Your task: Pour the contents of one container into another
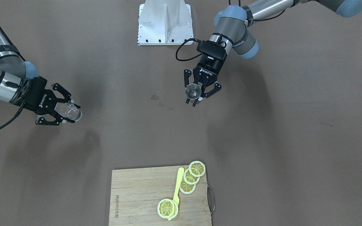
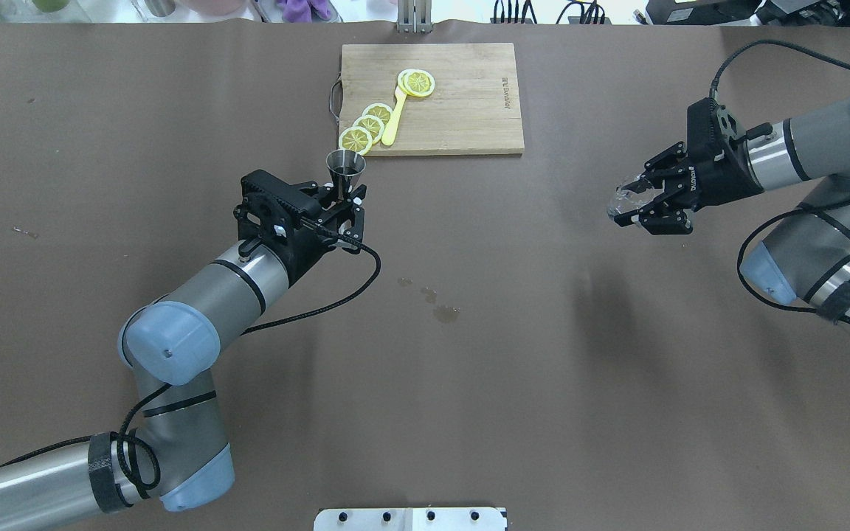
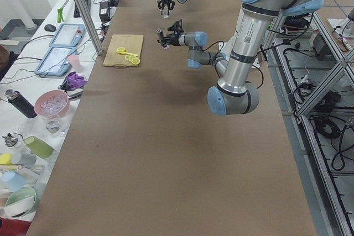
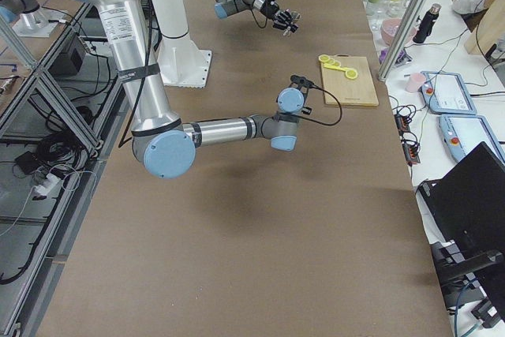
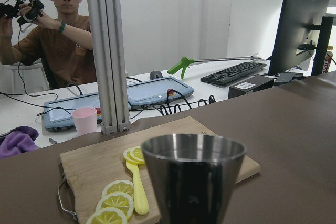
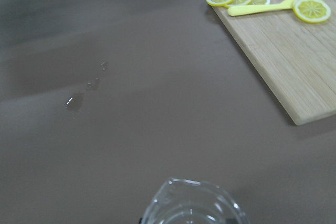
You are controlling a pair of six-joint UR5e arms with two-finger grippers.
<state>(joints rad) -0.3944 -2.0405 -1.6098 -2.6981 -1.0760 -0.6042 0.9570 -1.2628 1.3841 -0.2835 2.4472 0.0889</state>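
The left hand (image 2: 341, 198) is clamped on the lower part of a steel jigger (image 2: 344, 167) and holds it upright above the worktop (image 2: 543, 383), mouth up. It is left of the middle and near the closest corner of the cutting board (image 2: 469, 110) at the far edge. The jigger is a polished cone with a thin rim. The front-facing view looks down into its bright bowl, but whether it holds liquid cannot be told.

On the board, lemon slices (image 2: 356, 139) lie beside a yellow utensil (image 2: 394, 118). Nearer the robot, a few small wet spots (image 2: 446, 314) mark the bare middle of the worktop.

Toward the right end, the right hand (image 2: 635, 203) grips a clear glass (image 2: 620, 203), also held off the worktop. The glass is held roughly upright, its long axis tilted and in line with the hand. Its mouth points up, its base toward the middle and the jigger. It looks empty, though clear glass makes that uncertain.

The two vessels are well apart, with the wet spots between them, and each arm carries its own. As I judge it, the pour depends on closing that sideways gap. One mouth must come above the other, and the jigger's narrow rim leaves little room for error.
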